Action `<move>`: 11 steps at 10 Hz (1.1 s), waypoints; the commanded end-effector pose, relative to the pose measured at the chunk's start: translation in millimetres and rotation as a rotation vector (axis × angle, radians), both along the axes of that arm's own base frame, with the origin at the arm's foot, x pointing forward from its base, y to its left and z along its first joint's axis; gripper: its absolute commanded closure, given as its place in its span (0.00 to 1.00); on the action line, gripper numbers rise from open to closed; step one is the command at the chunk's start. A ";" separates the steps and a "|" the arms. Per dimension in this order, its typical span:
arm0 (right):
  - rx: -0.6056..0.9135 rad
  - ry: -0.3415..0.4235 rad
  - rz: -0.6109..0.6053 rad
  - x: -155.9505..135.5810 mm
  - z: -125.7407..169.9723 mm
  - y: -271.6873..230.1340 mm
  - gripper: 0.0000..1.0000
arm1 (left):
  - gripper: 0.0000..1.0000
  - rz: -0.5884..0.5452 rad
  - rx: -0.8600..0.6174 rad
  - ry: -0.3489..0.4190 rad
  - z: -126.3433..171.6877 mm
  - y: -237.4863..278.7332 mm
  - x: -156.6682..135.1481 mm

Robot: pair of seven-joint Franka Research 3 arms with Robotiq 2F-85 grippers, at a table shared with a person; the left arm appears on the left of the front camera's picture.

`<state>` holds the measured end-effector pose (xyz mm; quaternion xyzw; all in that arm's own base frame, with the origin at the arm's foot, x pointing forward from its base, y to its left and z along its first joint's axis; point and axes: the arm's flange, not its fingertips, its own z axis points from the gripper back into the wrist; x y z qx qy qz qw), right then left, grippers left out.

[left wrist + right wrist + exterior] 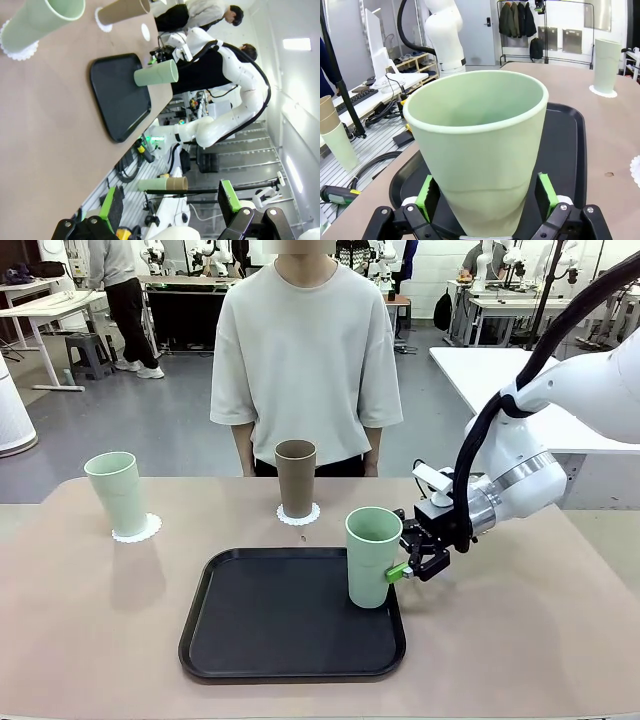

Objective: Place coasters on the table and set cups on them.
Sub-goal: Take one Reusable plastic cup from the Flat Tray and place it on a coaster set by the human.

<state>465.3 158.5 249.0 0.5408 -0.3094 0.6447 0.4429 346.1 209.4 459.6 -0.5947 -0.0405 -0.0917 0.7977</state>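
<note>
- Three cups show in the front view: a pale green cup (118,492) at the far left of the bench (90,620), a brown cup (296,477) at the far middle, and a second pale green cup (372,556) at the right edge of the black tray (270,625).
- Two coasters carry cups: the left coaster (137,528) lies under the far-left green cup, which stands upright, and the middle coaster (298,513) lies under the brown cup.
- A third coaster (145,31) lies bare on the bench beyond the tray in the left wrist view, near the person's side.
- The right claw (408,558) comes in from the right and sits at the lower half of the tray's green cup; the right wrist view has its green pads (428,192) on either side of the cup (479,155), spread wide, just beside the wall or barely touching it, I cannot tell which.
- That cup stands upright with its base on the tray, inside the rim.
- The left claw (170,202) hangs off the bench edge, its fingers wide apart with nothing between them.
- A person in a pale T-shirt (306,355) stands at the far side, directly behind the brown cup.
- A small dark speck (301,537) lies on the bench between the middle coaster and the tray.
</note>
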 end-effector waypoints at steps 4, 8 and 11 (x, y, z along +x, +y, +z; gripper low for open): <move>-0.017 0.004 0.074 4.5 -7.2 18.3 0.00 | 0.00 0.027 -0.002 0.009 3.0 -2.4 -1.0; -0.012 0.009 0.111 4.5 -8.4 16.5 1.00 | 0.00 0.027 -0.002 0.009 3.0 -2.4 -1.0; -0.012 0.007 0.114 5.4 -7.9 14.4 0.75 | 0.00 0.027 -0.002 0.009 3.0 -2.4 -1.0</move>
